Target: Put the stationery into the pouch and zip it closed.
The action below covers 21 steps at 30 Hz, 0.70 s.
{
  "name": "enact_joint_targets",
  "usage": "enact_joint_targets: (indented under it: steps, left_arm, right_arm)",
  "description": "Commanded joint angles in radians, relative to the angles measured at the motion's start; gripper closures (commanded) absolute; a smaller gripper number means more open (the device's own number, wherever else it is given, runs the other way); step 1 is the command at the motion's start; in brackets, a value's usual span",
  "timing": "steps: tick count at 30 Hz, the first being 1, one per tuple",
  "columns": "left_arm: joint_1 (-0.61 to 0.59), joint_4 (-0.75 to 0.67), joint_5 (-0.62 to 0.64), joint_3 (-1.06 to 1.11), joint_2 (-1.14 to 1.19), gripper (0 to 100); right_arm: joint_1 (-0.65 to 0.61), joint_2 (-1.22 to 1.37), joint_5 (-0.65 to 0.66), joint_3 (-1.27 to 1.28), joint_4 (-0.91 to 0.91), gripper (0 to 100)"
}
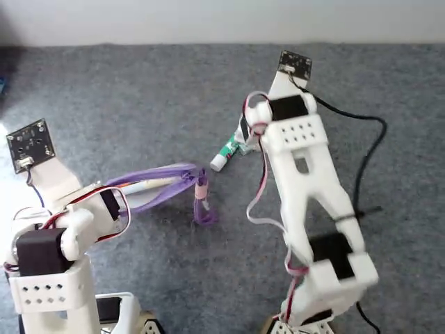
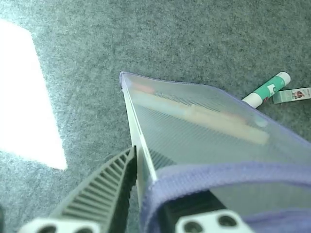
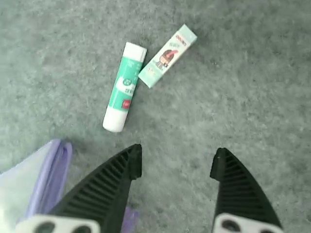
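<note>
A translucent pouch with purple edging lies on the grey carpet, and my left gripper is shut on its near edge. Through the pouch wall a long pale stick-like item shows inside. A green-and-white glue stick and a small printed box lie side by side on the carpet just past the pouch's far end. My right gripper hangs open above the carpet a short way from them, holding nothing. The glue stick sits beside the right arm's wrist.
A purple zipper strap trails from the pouch's far end. A black cable runs over the carpet to the right of the right arm. A bright patch of light falls on the floor at the left.
</note>
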Motion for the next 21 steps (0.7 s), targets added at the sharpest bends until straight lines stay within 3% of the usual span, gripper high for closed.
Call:
enact_joint_targets:
  steps: [1,12,21]
  left_arm:
    - [-0.003,-0.009,0.006,-0.005,-0.005,99]
    - [-0.005,-0.014,0.006,0.025,-0.006,99]
    - [0.0,-0.015,0.006,0.028,-0.006,99]
  right_arm:
    - [0.01,0.166,-0.015,-0.258,0.047,75.8]
    - [0.053,0.621,-0.008,-0.764,0.099,75.7]
    - [0.101,0.854,0.029,-0.936,0.097,75.7]
